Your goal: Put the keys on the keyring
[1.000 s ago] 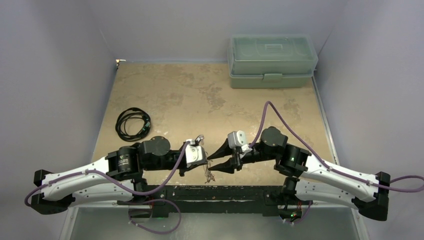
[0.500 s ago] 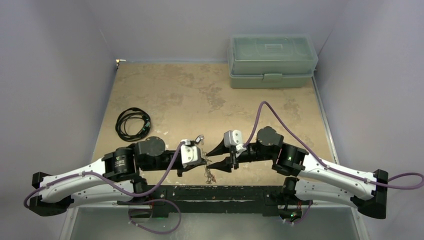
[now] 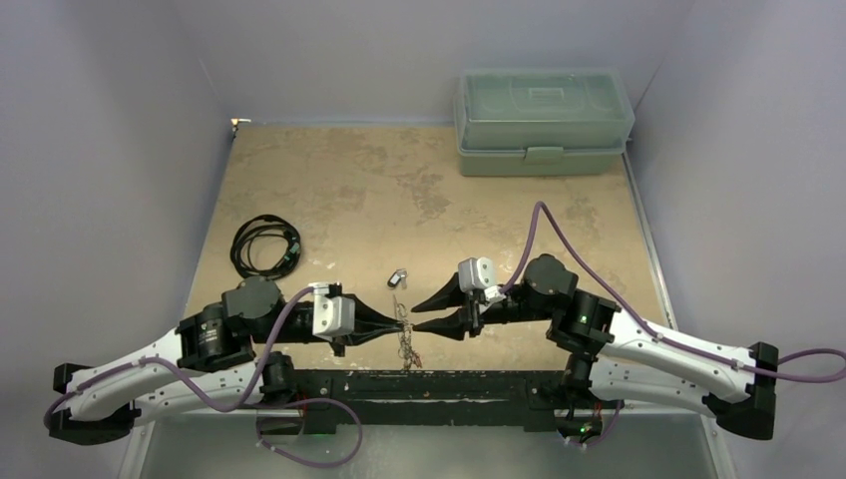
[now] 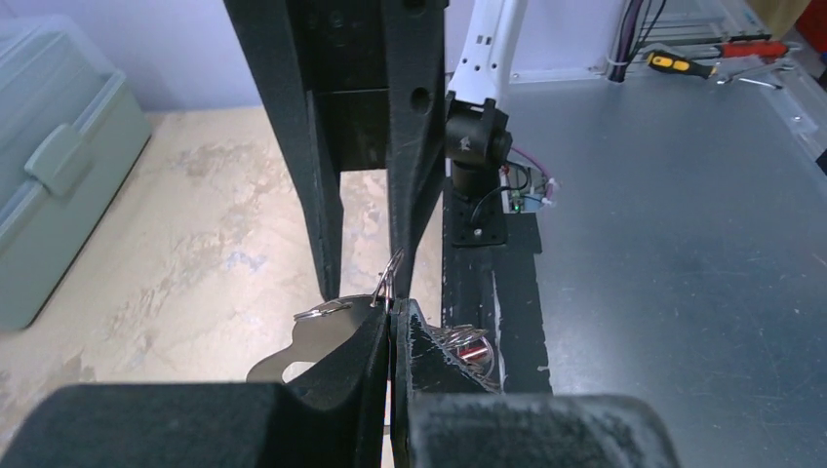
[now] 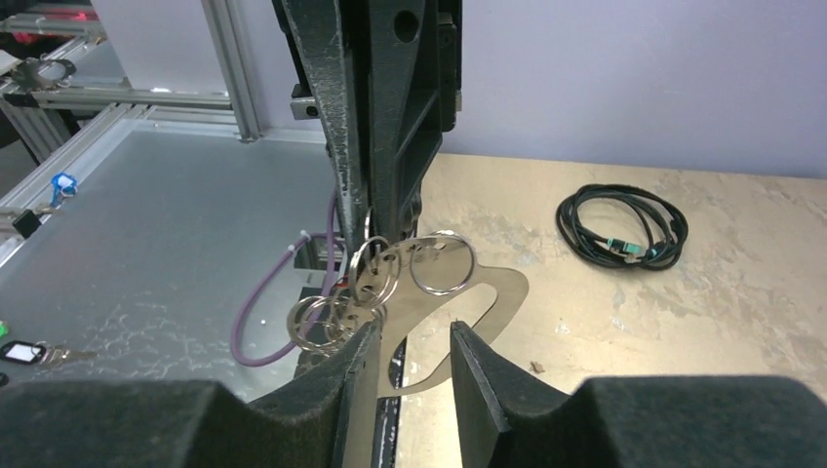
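The keyring (image 5: pixel 492 291), a flat silvery plate with a large cut-out, hangs in the air near the table's front edge. Several split rings (image 5: pixel 441 263) dangle from its edge. My left gripper (image 4: pixel 392 304) is shut on the plate's top edge (image 4: pixel 317 339), and a red-headed key (image 4: pixel 475 347) hangs just behind its fingers. My right gripper (image 5: pixel 410 336) faces it, open, with the plate's near end between its fingers and not clamped. From above, both grippers (image 3: pixel 400 324) (image 3: pixel 414 315) meet tip to tip. A small silvery key (image 3: pixel 397 278) lies on the table behind them.
A black coiled cable (image 3: pixel 264 246) lies at the left of the table. A closed green plastic box (image 3: pixel 544 120) stands at the back right. The black base rail (image 3: pixel 429 384) runs just under the hanging keyring. A small dark-tagged item (image 5: pixel 19 353) lies on the metal surface off the table.
My left arm has drawn back to the left, still holding the keyring, uncovering the small key on the table. The right gripper shifted left and came back, staying open.
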Available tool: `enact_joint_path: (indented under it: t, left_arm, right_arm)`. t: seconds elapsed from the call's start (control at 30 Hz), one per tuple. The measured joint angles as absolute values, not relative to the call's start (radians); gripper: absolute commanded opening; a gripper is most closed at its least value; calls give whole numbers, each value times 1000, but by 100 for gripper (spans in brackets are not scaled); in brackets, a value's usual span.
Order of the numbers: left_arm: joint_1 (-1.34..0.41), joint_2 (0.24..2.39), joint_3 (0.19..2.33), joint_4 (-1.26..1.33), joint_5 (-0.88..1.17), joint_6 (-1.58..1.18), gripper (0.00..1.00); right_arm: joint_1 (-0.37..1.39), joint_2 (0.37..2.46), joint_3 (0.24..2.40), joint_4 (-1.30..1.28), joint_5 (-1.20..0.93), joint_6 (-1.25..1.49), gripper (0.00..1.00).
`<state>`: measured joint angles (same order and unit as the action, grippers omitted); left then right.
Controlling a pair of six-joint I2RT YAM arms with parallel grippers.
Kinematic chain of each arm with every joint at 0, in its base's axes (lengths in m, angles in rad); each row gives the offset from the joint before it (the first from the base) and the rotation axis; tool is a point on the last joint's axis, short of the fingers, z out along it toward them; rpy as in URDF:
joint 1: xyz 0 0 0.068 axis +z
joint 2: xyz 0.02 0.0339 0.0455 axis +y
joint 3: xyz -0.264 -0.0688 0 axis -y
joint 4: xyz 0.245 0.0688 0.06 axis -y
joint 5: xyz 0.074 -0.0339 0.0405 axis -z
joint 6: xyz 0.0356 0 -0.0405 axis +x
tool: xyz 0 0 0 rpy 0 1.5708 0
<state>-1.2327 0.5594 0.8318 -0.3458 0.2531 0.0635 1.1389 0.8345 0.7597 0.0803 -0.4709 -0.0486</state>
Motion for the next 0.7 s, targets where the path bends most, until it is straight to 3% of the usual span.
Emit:
enact_joint_path:
  t: [0.13, 0.43, 0.7]
  left_arm:
    - [-1230, 557, 824, -321, 293, 64, 0]
    - [-1224, 558, 808, -299, 320, 64, 0]
    - [-1213, 562, 807, -292, 319, 64, 0]
  right_arm:
    - [1139, 844, 748, 142, -472, -25, 31]
    - [1139, 782, 704, 227, -542, 46, 59]
    - [1139, 721, 702, 223, -562, 44, 56]
